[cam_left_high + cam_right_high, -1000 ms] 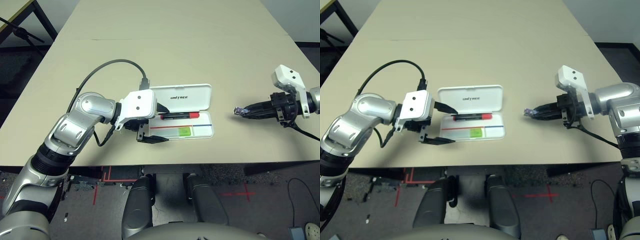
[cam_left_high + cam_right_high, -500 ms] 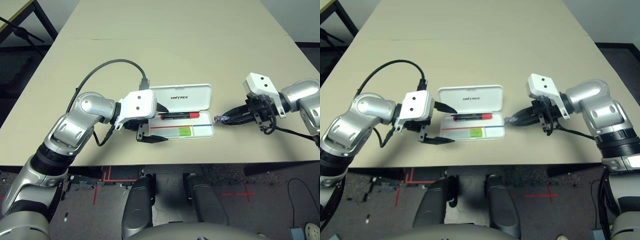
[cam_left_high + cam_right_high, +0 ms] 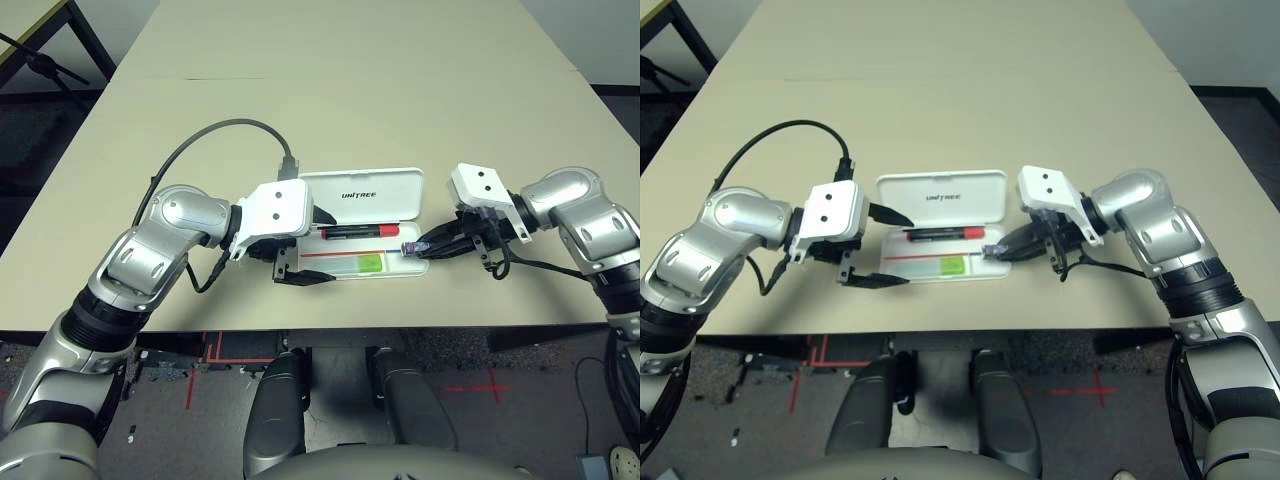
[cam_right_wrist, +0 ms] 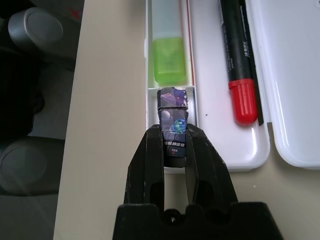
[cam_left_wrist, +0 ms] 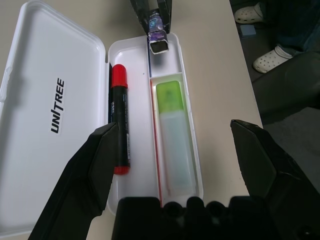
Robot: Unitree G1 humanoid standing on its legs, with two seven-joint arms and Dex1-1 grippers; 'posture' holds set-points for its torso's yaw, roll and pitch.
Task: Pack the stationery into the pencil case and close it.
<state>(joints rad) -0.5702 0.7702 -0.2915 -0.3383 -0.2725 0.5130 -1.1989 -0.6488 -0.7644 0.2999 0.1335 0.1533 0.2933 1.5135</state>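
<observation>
The white pencil case (image 3: 395,190) lies open in mid-table, lid with black "UNITREE" lettering folded back. In its tray rest the black marker with red cap (image 3: 352,232) and the pale green-and-white highlighter (image 3: 368,263). My right gripper (image 3: 420,248) is shut on the small dark purple rectangular block and holds it over the small end compartment at the tray's right end. My left gripper (image 3: 320,250) stands open at the case's left end, one finger on each side of the tray; nothing is between its fingers.
The case's lid (image 5: 30,75) lies flat behind the tray. A black cable (image 3: 220,130) loops from my left wrist over the table. Bare tabletop (image 3: 350,90) stretches behind the case, and the table's front edge runs close below both grippers.
My right arm has swung left across the table, carrying the purple block from the far right to the tray's right end. The left arm and the case have not moved.
</observation>
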